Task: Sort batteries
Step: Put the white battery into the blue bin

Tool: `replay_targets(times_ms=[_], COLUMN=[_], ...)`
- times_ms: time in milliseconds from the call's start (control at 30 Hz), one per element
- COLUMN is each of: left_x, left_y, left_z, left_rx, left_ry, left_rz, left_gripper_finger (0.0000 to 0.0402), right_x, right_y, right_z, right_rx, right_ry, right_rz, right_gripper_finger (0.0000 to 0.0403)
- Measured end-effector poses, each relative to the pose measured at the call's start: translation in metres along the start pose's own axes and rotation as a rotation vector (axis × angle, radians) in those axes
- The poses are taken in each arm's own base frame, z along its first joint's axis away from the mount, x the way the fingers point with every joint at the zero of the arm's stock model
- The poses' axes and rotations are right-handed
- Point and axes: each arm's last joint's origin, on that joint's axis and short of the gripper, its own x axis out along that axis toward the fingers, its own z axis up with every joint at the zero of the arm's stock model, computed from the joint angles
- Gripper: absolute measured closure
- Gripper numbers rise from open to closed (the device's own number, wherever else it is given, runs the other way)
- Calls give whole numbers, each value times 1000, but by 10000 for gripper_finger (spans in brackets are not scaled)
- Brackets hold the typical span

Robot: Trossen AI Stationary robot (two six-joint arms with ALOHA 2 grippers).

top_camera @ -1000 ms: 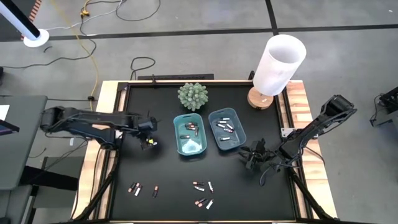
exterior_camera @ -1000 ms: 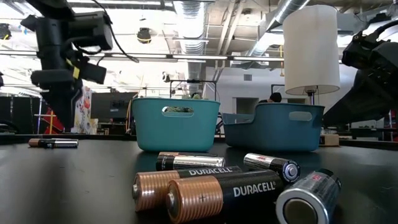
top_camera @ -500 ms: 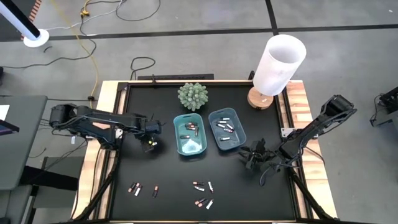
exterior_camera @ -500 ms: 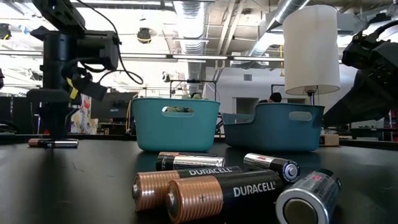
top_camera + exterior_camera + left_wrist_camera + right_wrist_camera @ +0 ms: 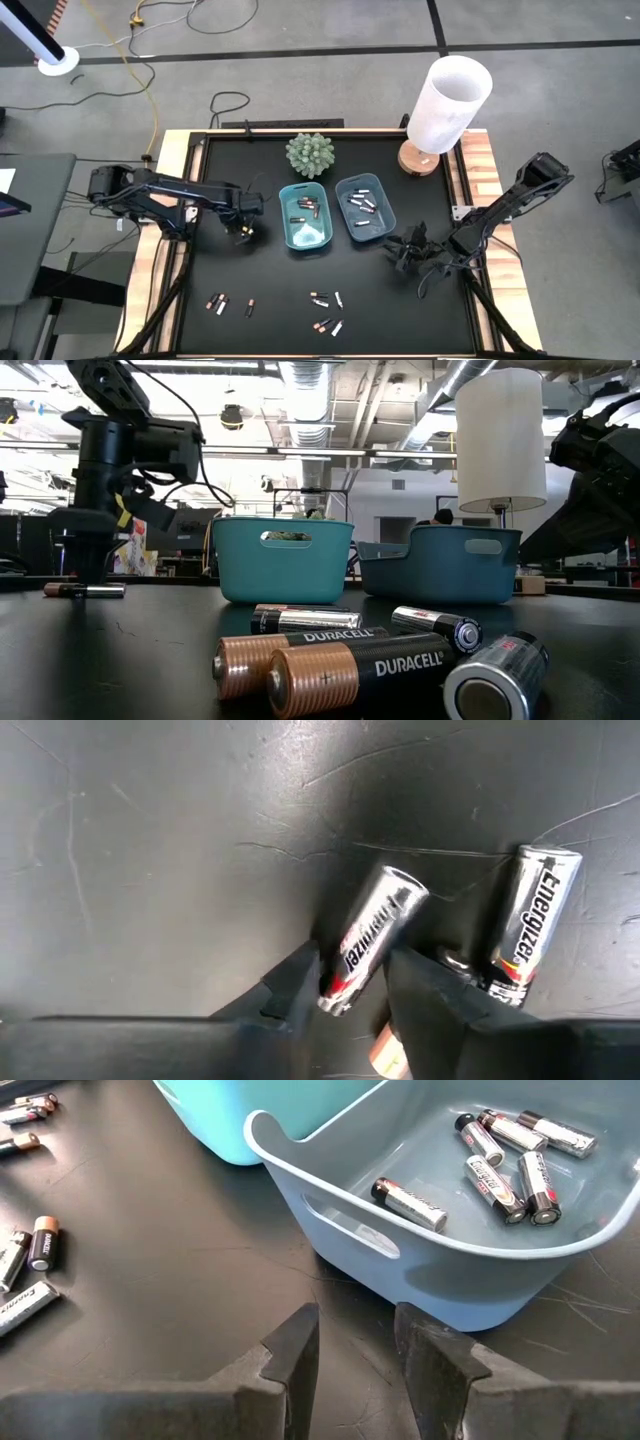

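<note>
L gripper (image 5: pixel 352 982) is down on the black table (image 5: pixel 260 280), left of the teal tray (image 5: pixel 305 218). Its fingers straddle one silver battery (image 5: pixel 367 939), jaws apart, not clamped yet. A 2nd silver battery (image 5: pixel 528 930) lies just beside it, outside the fingers. R gripper (image 5: pixel 352 1345) waits near the blue-grey tray (image 5: pixel 420 1270), jaws apart, holding nothing.

overhead, table-level, two close wrist cameras
</note>
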Motion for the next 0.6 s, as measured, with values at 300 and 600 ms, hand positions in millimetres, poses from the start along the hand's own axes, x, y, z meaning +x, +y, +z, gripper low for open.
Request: replay_targets(times_ms=[300,600], left_x=[1,-16], left_y=[6,11], left_z=[1,-1], left_rx=[-38,-57], left_ry=[7,-89], left_rz=[3,34], left_gripper_finger=[366,366], right_x=[0,0], right_y=[0,0], right_z=[0,0], right_rx=[2,4], right_ry=[0,-1], right_rz=[0,1], right_gripper_finger=[253,253])
